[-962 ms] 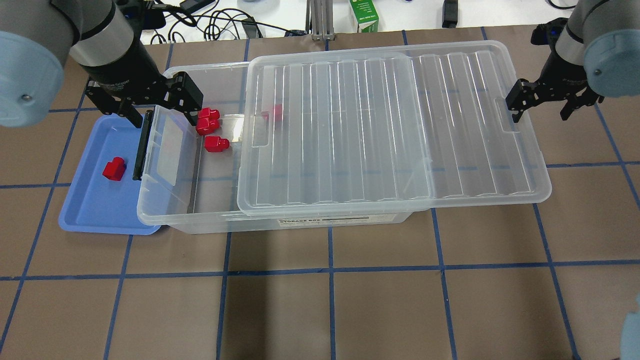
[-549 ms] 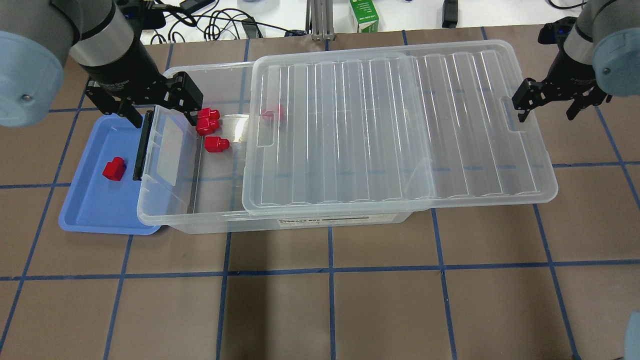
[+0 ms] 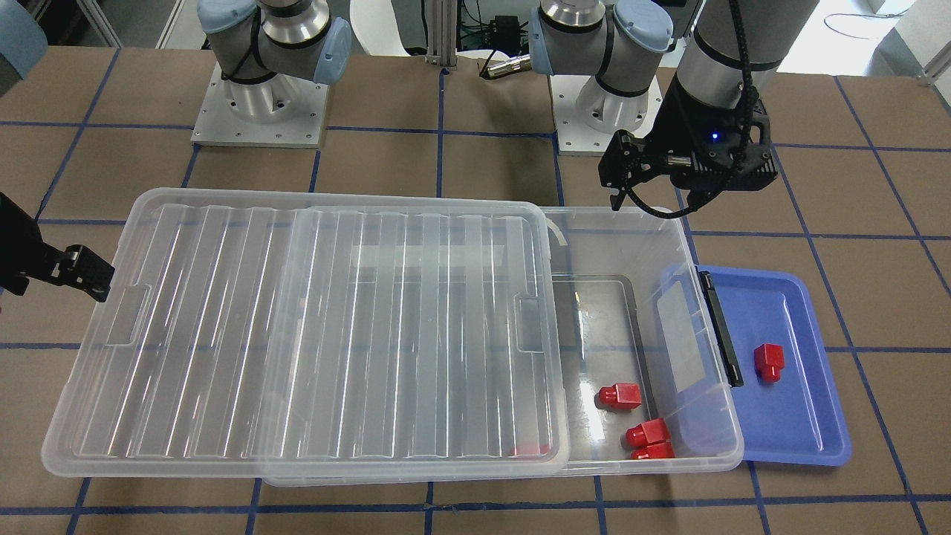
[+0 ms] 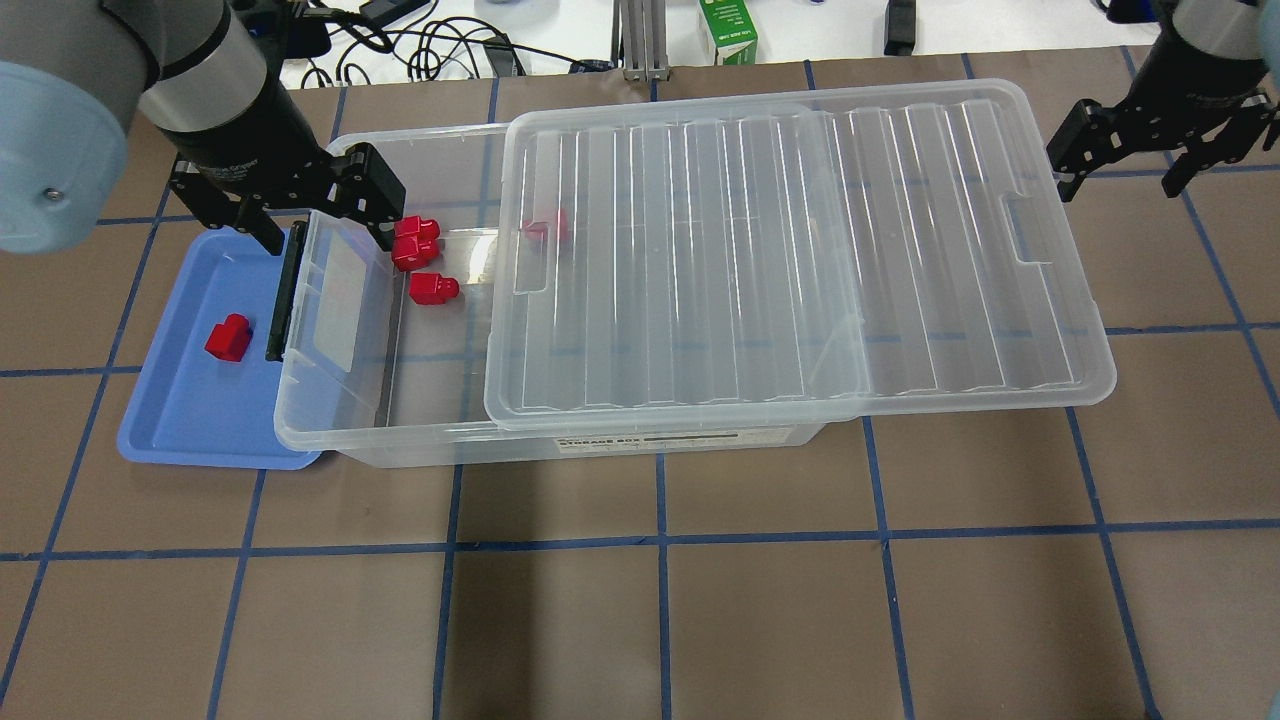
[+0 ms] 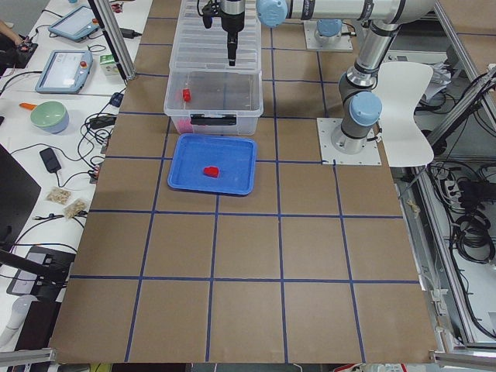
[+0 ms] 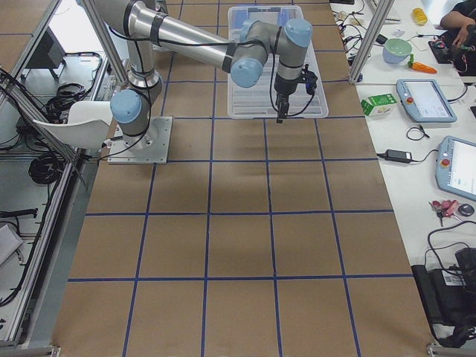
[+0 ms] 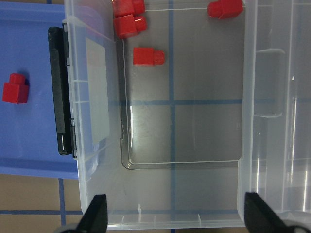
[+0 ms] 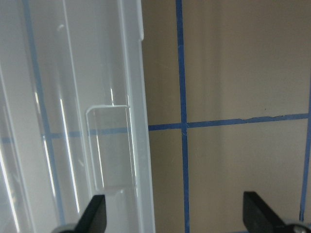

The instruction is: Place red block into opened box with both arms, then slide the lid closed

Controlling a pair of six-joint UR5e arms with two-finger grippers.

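Brown table (image 4: 660,620) with a blue tape grid. Fingers of the left gripper (image 4: 325,235) were spread wide and empty, hovering over the far left end of the large clear plastic box (image 4: 400,440), just inside its black bar (image 4: 283,295). Fingers of the right gripper (image 4: 1120,185) were also wide and empty, just off the far right corner of the clear ribbed plastic lid (image 4: 800,250), not touching it. The lid covered the box's right part and overhung its right end; the left part was open. One small glossy red block (image 4: 228,337) sat in the flat blue plastic tray (image 4: 180,420), left of the box. Four other red blocks (image 4: 433,288) were inside.

Risks:
- Closing now would strand the tray block.
- A shove at the corner could skew the lid and jam it.
- The sliding lid could hit the left fingers if they sat low.
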